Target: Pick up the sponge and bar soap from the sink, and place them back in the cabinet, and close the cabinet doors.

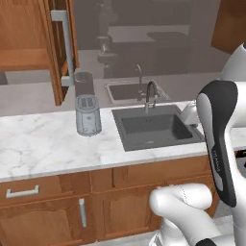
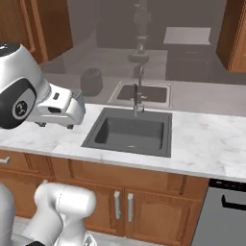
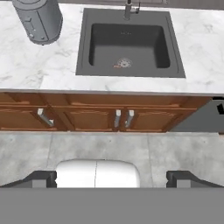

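The gripper (image 3: 111,178), jaws apart and empty, hangs near of the bench (image 3: 26,65); the sink (image 3: 129,46) lies ahead and below.

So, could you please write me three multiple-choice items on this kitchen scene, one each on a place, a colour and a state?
1. Where does the toaster stand?
A. On the counter left of the sink
B. Inside the sink
C. On the floor

2. What colour is the sink basin?
A. White
B. Dark grey
C. Red

3. How is the gripper set?
A. Shut on a sponge
B. Shut on nothing
C. Open, holding nothing

Answers: 1 A, the left base view shows it on the marble beside the basin; 2 B, every view shows a dark grey basin; 3 C, the hand view shows the fingertips far apart with nothing between.
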Motion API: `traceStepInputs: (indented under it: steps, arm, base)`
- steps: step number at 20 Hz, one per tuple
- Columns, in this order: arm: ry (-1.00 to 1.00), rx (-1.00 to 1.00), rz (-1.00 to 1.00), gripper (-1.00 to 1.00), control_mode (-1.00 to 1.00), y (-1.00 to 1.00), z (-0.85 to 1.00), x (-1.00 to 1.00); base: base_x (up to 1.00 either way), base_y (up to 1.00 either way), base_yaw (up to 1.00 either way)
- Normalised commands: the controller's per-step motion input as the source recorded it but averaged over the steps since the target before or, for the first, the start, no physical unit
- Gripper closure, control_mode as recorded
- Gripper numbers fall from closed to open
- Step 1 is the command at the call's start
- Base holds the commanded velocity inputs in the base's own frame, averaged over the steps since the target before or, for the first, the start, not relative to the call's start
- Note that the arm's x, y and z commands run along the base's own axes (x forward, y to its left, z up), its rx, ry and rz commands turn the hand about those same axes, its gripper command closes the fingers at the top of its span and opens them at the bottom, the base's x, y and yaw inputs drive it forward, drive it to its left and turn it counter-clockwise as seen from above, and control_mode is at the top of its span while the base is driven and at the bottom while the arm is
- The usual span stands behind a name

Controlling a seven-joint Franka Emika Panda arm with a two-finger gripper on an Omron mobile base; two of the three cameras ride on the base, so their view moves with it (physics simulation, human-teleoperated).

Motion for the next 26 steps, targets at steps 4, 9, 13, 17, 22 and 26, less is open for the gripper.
traceStepInputs:
  steps: [4, 9, 13, 17, 22, 26]
  arm:
    - [0.00, 0.00, 0.00, -1.00, 1.00, 0.00, 0.00, 0.00]
    - [0.00, 0.00, 0.00, -1.00, 1.00, 0.00, 0.00, 0.00]
    - [0.00, 0.00, 0.00, -1.00, 1.00, 0.00, 0.00, 0.00]
    - [0.00, 0.00, 0.00, -1.00, 1.00, 0.00, 0.00, 0.00]
    - [0.00, 0.00, 0.00, -1.00, 1.00, 0.00, 0.00, 0.00]
    - [0.00, 0.00, 0.00, -1.00, 1.00, 0.00, 0.00, 0.00]
  base:
    - [0.51, -0.48, 0.00]
    - [0.56, -0.33, 0.00]
    - [0.61, -0.05, 0.00]
    - [0.62, 0.00, 0.00]
    - [0.42, -0.03, 0.00]
    - [0.34, -0.02, 0.00]
